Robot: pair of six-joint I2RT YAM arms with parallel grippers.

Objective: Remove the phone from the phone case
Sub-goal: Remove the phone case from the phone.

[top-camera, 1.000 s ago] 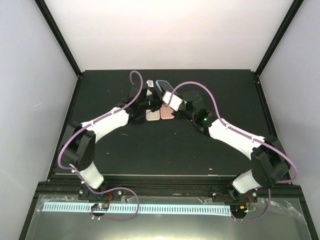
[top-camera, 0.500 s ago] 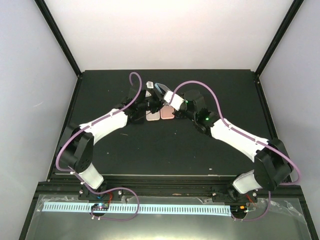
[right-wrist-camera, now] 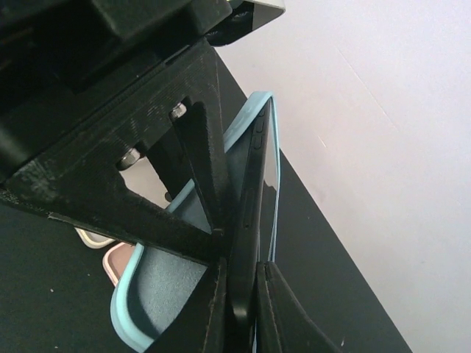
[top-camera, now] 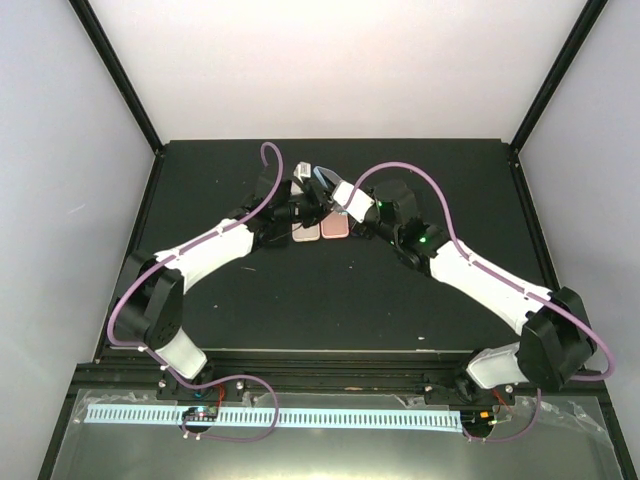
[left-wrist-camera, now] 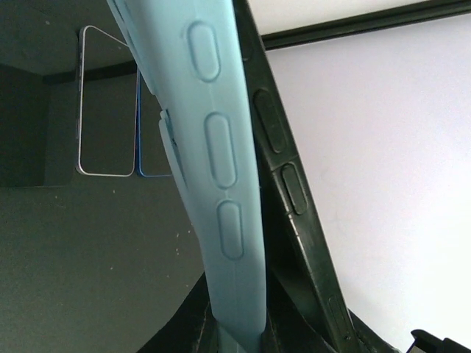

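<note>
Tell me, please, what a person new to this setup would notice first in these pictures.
The eye goes first to the two arms meeting at the far middle of the black table, the left gripper and right gripper almost touching. Between them is a light blue case, held by the left gripper, with a black phone peeling out of it in the right gripper's shut fingers. Just beneath lie pink flat things.

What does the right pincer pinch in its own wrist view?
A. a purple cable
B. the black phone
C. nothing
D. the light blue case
B: the right pincer is shut on the black phone, with the light blue case bent away beside it.
</note>
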